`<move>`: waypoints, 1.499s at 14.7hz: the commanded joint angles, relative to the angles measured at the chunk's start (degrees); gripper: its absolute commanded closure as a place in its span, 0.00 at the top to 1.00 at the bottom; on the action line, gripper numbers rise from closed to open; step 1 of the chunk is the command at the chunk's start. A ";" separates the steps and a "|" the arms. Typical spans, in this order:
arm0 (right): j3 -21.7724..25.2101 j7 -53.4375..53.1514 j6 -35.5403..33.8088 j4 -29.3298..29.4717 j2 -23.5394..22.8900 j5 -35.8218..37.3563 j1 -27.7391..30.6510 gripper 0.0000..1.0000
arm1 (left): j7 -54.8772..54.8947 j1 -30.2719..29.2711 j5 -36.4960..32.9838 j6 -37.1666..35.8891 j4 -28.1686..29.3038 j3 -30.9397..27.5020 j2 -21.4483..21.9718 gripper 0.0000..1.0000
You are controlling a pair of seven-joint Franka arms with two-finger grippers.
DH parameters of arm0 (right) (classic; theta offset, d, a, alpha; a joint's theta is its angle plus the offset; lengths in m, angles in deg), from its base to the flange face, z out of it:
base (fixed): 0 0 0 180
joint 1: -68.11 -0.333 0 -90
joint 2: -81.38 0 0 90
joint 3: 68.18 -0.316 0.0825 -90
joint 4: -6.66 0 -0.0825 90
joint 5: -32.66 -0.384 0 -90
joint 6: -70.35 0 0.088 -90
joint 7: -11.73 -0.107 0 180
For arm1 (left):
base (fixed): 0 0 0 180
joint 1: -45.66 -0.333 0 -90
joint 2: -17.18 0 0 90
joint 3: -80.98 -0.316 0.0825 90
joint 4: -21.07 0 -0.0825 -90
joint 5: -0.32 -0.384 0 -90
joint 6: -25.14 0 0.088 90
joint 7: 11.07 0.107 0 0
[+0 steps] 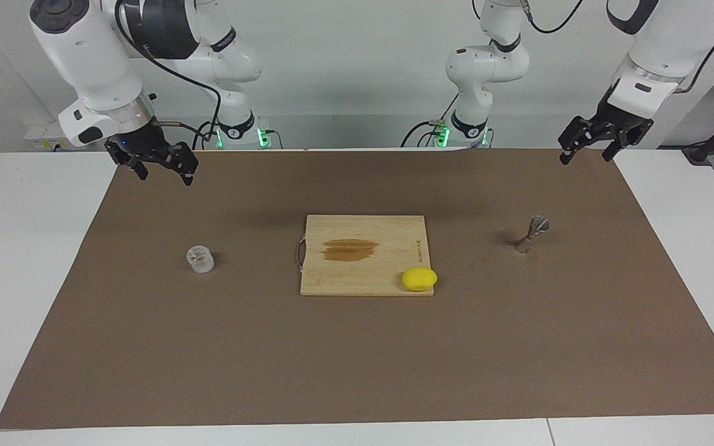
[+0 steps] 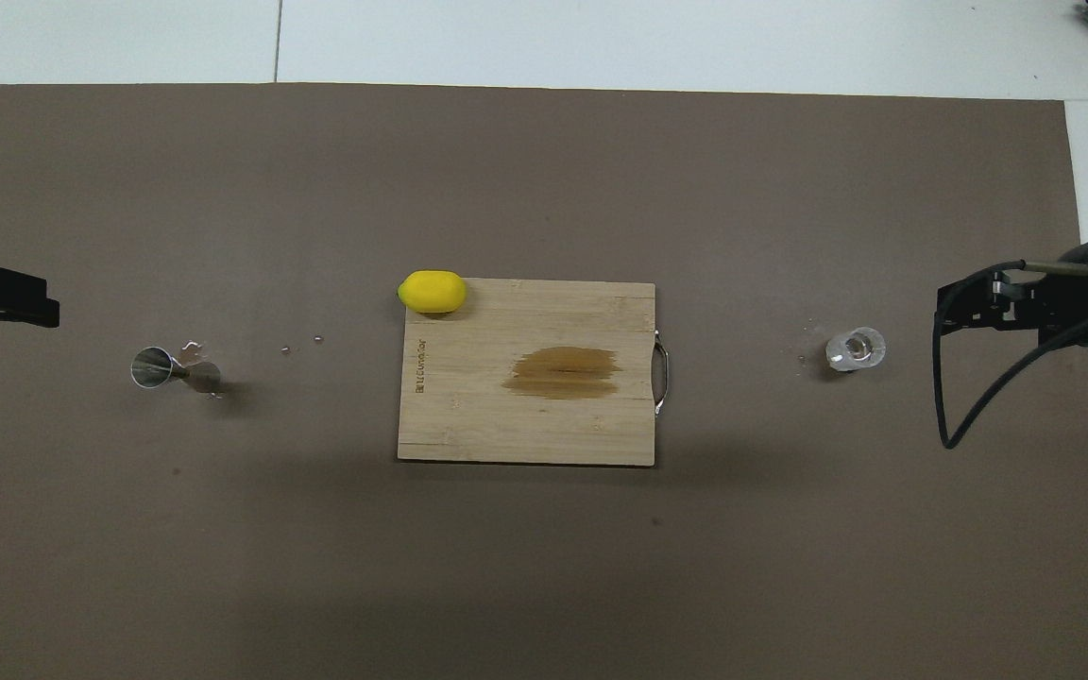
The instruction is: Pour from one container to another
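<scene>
The small clear cup (image 1: pixel 200 259) (image 2: pixel 855 348) stands on the brown mat toward the right arm's end of the table. The silvery hourglass jigger (image 1: pixel 532 234) (image 2: pixel 171 366) stands on the mat toward the left arm's end. My right gripper (image 1: pixel 163 173) hangs open and empty in the air over the mat's edge at its own end, well apart from the cup. My left gripper (image 1: pixel 586 156) hangs open and empty over the mat's edge at its end, apart from the jigger. Both arms wait.
A wooden cutting board (image 1: pixel 363 272) (image 2: pixel 525 434) with a dark wet stain lies in the middle of the mat. A yellow lemon (image 1: pixel 419 279) (image 2: pixel 432 292) rests on the board's corner farthest from the robots. A few tiny specks (image 2: pixel 303 345) lie near the jigger.
</scene>
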 commanded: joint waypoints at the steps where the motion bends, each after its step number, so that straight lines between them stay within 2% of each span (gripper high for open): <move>1: -0.25 -0.96 -0.31 -1.27 1.29 -1.22 0.63 1.00 | -0.06 0.83 -0.83 1.43 1.98 -0.55 1.62 1.00; 12: -0.25 -0.96 -0.31 -1.27 1.29 -1.31 0.63 1.00 | 0.03 0.39 -0.91 3.53 2.59 -0.46 1.62 1.00; 22: -0.34 -0.96 -0.31 -1.27 1.29 -1.22 0.63 1.00 | -0.15 -2.86 -0.92 18.20 14.18 -0.55 4.88 1.00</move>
